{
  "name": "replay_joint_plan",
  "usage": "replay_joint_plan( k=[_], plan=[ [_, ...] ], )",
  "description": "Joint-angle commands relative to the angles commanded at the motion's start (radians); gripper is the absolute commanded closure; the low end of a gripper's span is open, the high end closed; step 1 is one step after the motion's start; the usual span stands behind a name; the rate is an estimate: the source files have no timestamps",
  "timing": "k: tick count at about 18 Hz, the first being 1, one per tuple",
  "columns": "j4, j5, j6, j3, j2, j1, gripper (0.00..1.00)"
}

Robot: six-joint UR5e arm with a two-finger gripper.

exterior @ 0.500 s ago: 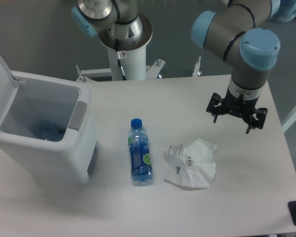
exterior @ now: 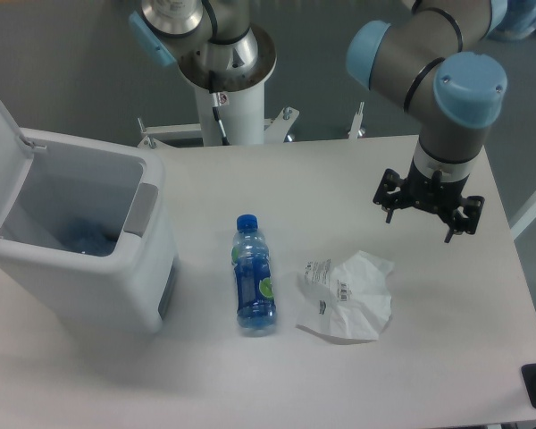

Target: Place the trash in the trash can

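Tool (exterior: 428, 220) open and empty above table (exterior: 339, 179), wrapper (exterior: 347, 296) near, bottle (exterior: 253, 275) beside.

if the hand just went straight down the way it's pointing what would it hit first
Probably bare table. The hand points downward, open, and seems to hang right of the wrapper, though depth is unclear from this one view.

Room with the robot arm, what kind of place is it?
Probably a robot lab: an arm on a white post at a plain table, with a bottle, wrapper and bin for practice.
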Motion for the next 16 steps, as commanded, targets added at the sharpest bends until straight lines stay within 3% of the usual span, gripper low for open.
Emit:
replay_joint_plan(
  k=[6, 9, 16],
  plan=[
    [0.049, 0.0, -0.017, -0.012, -0.038, -0.017, 0.0],
    [0.112, 0.011, -0.112, -0.028, -0.08, -0.043, 0.0],
    [0.106, 0.04, -0.127, -0.057, -0.132, -0.098, 0.0]
  ],
)
